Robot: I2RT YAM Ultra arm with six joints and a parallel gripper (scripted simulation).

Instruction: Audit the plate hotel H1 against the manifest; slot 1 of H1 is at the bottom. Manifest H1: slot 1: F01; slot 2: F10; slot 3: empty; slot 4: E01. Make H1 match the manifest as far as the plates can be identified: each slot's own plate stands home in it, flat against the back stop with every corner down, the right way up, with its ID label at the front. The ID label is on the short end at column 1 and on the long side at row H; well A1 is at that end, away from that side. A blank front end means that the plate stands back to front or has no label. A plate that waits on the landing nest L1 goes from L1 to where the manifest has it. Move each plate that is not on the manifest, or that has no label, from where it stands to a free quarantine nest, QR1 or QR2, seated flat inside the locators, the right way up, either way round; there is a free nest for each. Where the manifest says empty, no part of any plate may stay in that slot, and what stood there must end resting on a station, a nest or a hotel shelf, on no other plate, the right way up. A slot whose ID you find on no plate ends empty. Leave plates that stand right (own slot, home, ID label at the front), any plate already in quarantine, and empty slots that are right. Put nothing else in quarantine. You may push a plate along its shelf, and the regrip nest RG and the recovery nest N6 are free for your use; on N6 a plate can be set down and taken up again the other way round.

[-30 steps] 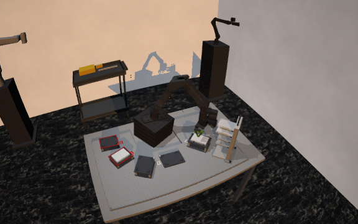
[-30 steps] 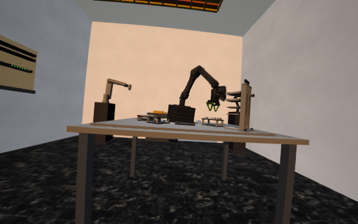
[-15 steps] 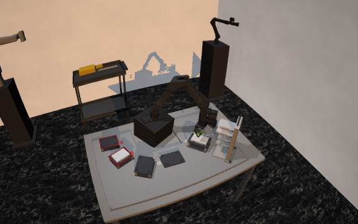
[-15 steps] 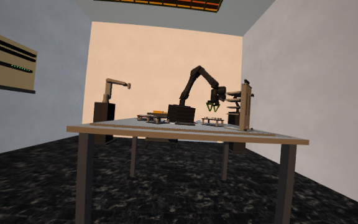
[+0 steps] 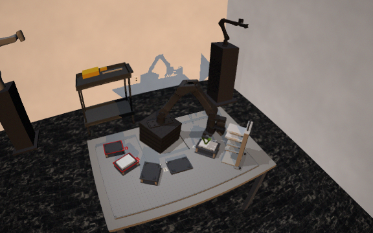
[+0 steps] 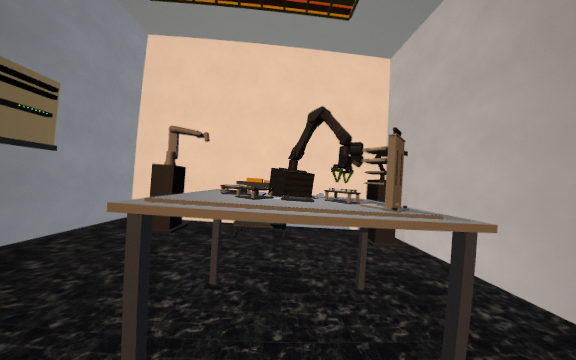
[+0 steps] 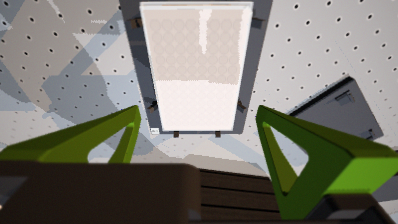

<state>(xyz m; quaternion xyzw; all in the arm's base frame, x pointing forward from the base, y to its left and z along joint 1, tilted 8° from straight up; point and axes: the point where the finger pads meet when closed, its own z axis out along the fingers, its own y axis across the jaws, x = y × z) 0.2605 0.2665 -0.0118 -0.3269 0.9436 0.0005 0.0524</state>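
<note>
A white plate (image 5: 208, 146) (image 7: 197, 65) lies flat on a dark nest (image 5: 205, 153) (image 7: 261, 40) (image 6: 342, 193) beside the plate hotel H1 (image 5: 240, 147) (image 6: 396, 170). My gripper (image 5: 206, 140) (image 6: 342, 174) (image 7: 198, 111) hangs a little above the near end of this plate, with its green fingers wide open and nothing between them. A small tag shows at the plate's near left corner in the wrist view, too small to read. The hotel's shelves hold light plates, but I cannot read which slots or labels.
Two red-framed nests stand at the table's left: one (image 5: 113, 147) dark and bare, the other (image 5: 126, 162) bearing a white plate. A dark raised nest (image 5: 150, 172) and a flat dark pad (image 5: 179, 165) (image 7: 340, 107) lie in the middle. The arm's base block (image 5: 159, 134) stands behind them.
</note>
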